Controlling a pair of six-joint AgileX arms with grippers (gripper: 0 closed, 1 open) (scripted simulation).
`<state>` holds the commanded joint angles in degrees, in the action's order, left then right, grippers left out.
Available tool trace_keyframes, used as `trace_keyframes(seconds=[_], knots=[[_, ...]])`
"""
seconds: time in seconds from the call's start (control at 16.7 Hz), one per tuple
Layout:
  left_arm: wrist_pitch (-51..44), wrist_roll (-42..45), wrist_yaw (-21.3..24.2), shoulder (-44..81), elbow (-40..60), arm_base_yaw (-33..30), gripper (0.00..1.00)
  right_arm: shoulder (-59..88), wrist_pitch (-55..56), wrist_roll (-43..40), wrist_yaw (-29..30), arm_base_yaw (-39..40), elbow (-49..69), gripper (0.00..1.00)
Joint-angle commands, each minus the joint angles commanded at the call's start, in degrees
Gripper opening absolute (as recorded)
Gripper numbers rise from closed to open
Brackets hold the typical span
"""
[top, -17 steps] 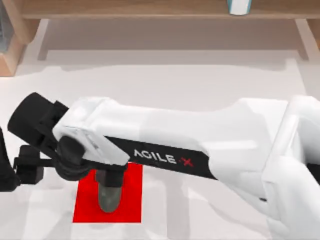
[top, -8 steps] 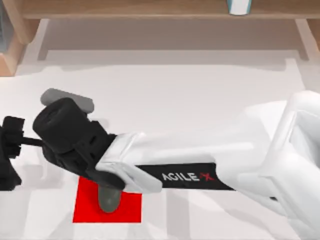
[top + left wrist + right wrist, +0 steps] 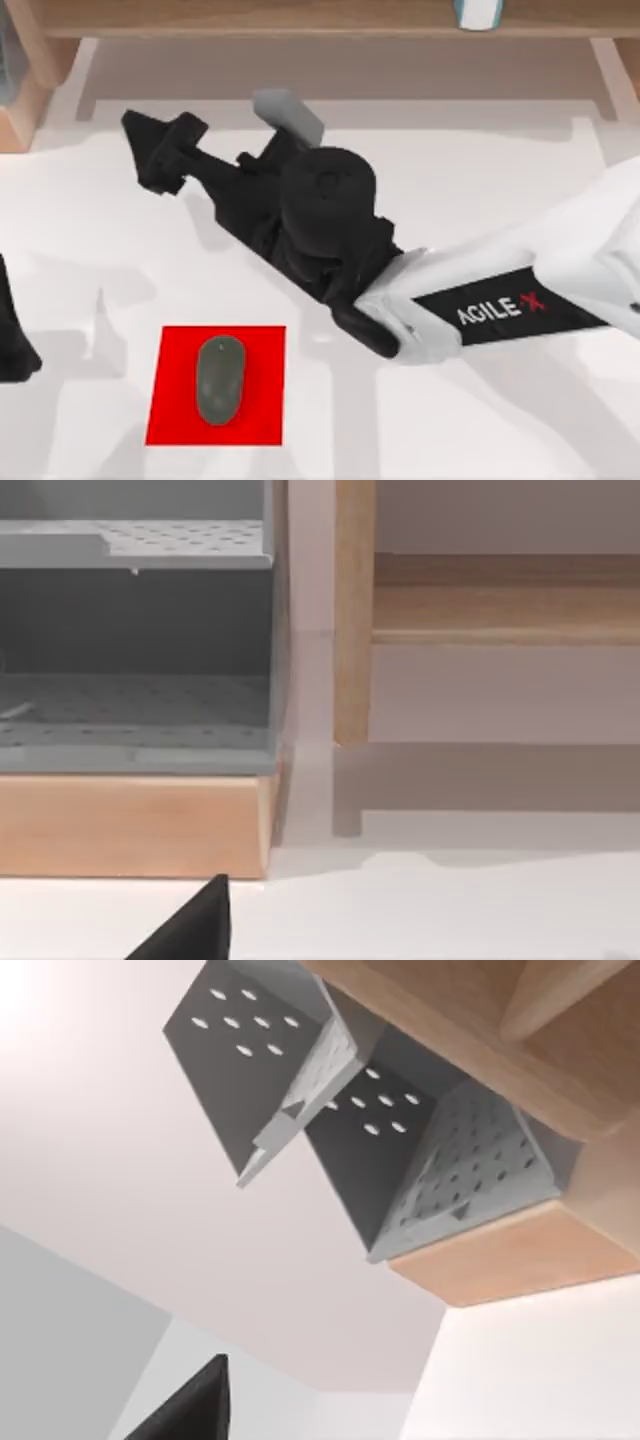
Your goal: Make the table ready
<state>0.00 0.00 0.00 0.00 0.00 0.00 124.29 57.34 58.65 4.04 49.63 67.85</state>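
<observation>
white table (image 3: 470,420), red mat (image 3: 262,400), wooden shelf (image 3: 300,18)

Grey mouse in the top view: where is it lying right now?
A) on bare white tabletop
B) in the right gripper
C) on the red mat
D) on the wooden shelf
C: the grey mouse lies within the red mat on the table, apart from the right gripper.

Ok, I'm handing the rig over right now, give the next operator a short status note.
Right pincer: raised over the table toward its back left, holding nothing that I can see; fingers unclear.
Left arm: parked at the table's left edge.
Done: grey mouse lies on the red mat, front left.
Left: unclear; a pale cup stands on the wooden shelf.
</observation>
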Motion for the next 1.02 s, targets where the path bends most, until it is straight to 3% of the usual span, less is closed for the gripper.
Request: trace_keyframes(seconds=[0.42, 1.02], knots=[[0.00, 0.00, 0.00, 0.00, 0.00, 0.00, 1.00, -4.25, 23.16, 8.61, -13.36, -21.48, -22.51, 1.00], [0.00, 0.00, 0.00, 0.00, 0.00, 0.00, 1.00, -7.98, 34.11, 24.97, -38.64, -63.77, -47.41, 1.00]])
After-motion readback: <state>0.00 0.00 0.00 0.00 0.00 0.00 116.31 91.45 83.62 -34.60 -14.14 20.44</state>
